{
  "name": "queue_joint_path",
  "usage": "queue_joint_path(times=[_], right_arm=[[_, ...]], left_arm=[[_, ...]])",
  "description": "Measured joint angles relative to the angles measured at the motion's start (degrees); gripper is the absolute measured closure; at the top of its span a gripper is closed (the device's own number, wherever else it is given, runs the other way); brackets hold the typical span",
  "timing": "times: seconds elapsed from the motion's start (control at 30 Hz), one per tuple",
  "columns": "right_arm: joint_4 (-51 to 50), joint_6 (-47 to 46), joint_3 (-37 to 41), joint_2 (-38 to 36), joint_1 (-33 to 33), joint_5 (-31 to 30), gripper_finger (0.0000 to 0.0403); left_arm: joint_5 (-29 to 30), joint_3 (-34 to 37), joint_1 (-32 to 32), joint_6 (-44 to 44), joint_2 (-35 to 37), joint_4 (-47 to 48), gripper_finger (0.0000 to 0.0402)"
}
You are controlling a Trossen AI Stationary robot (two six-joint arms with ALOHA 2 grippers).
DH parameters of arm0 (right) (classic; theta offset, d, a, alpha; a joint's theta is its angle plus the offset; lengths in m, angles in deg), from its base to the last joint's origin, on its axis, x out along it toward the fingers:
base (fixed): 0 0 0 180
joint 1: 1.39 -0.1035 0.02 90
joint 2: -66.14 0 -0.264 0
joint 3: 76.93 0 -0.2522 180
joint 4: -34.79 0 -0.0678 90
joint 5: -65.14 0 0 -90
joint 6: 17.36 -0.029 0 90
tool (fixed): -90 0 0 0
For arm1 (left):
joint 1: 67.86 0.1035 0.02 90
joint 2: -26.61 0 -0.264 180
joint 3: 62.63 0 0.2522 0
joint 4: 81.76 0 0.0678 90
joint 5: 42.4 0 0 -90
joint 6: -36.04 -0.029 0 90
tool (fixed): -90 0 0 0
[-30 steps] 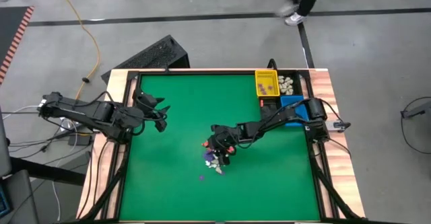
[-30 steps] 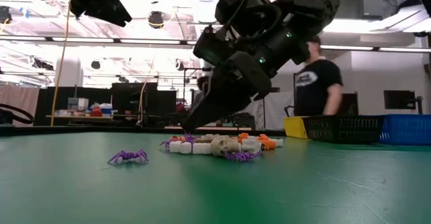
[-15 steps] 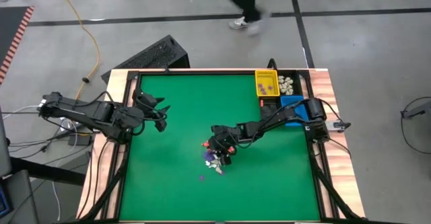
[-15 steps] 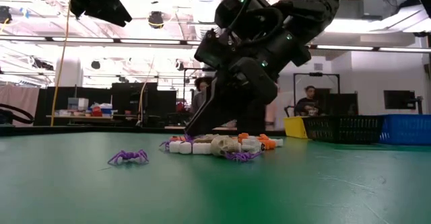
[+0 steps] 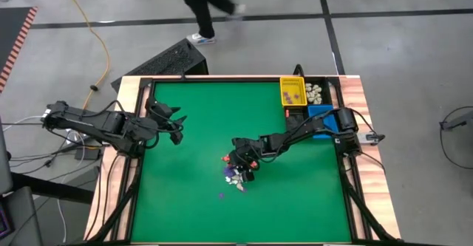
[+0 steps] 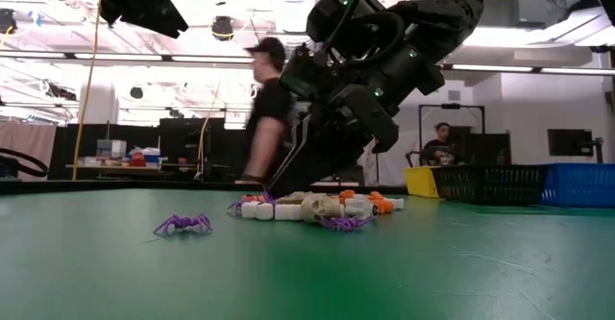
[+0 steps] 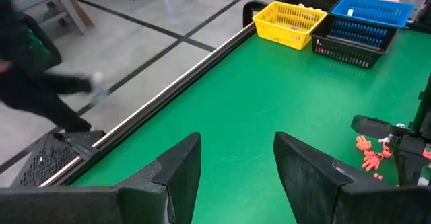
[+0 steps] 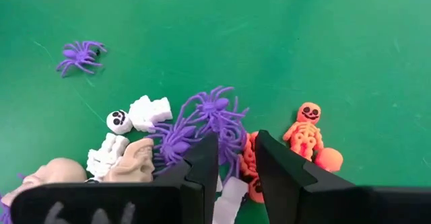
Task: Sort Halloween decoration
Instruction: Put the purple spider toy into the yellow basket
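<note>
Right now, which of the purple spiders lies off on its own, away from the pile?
The lone purple spider, alone on bare green table. The other purple spiders are tangled into the pile with the white skeletons, right at the right gripper.

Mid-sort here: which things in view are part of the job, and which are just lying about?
Job:
- trinket pile under the right gripper
- lone purple spider
- yellow bin, black bin, blue bin

Lying about:
- left gripper, waiting open at the table's left
- black wedge-shaped box on the floor
- yellow cable
- person walking past
</note>
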State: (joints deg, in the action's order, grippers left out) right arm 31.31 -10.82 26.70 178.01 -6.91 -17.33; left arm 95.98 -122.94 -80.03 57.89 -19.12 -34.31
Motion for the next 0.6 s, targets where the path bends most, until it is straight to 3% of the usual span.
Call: queue_joint_path(times=[0.6], right_arm=[[0.64, 1.49, 0.0, 0.0, 0.0, 0.11, 0.0285]], left_arm=[[0.09, 0.0, 0.0, -0.02, 0.0, 0.0, 0.0223]])
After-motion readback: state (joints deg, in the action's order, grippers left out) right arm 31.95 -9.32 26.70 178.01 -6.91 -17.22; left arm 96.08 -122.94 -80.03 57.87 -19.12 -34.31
